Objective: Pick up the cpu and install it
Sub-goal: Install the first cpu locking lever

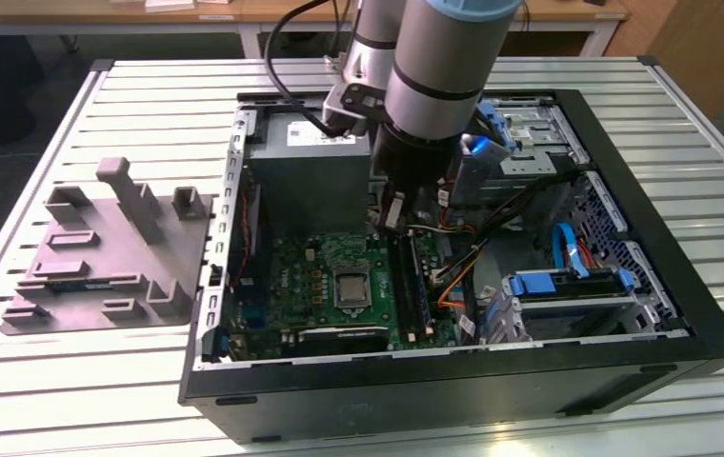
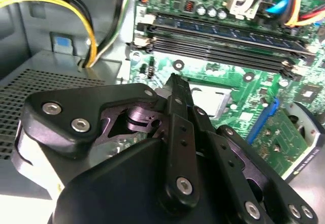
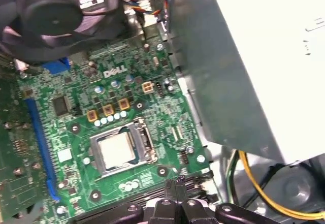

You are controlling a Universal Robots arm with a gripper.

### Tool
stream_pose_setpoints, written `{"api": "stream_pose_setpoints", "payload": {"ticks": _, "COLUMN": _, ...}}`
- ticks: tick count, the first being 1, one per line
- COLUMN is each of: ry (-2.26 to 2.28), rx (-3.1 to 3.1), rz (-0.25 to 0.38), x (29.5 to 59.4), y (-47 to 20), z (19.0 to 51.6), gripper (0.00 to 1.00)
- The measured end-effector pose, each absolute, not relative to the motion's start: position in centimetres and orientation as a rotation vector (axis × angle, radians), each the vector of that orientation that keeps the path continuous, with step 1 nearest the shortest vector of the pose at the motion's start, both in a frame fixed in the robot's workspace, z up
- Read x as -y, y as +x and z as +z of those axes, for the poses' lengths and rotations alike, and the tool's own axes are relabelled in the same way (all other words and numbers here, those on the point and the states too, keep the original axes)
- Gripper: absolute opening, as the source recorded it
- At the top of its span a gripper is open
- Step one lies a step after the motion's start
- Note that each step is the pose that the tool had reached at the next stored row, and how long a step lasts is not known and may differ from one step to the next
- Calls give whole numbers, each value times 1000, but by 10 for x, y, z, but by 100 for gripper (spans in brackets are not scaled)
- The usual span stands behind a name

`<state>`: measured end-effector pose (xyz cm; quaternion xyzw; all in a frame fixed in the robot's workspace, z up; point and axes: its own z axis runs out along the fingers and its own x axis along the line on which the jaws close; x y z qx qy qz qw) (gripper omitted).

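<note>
I see the cpu seated in its socket mid-frame in the first wrist view, gripper clenched empty at the bottom edge.

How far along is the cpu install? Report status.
Done: the cpu sits in the socket on the motherboard. In hand: nothing; the gripper hangs above it, jaws shut and empty. Left: whether the socket frame is latched cannot be told.
</note>
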<state>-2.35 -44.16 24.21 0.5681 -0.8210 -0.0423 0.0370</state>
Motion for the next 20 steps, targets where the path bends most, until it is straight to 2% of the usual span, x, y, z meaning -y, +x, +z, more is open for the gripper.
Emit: {"api": "stream_pose_setpoints", "payload": {"ticks": 20, "ry": 1775, "rx": 2497, "rz": -128, "x": 426, "y": -29, "z": 238, "gripper": 11}}
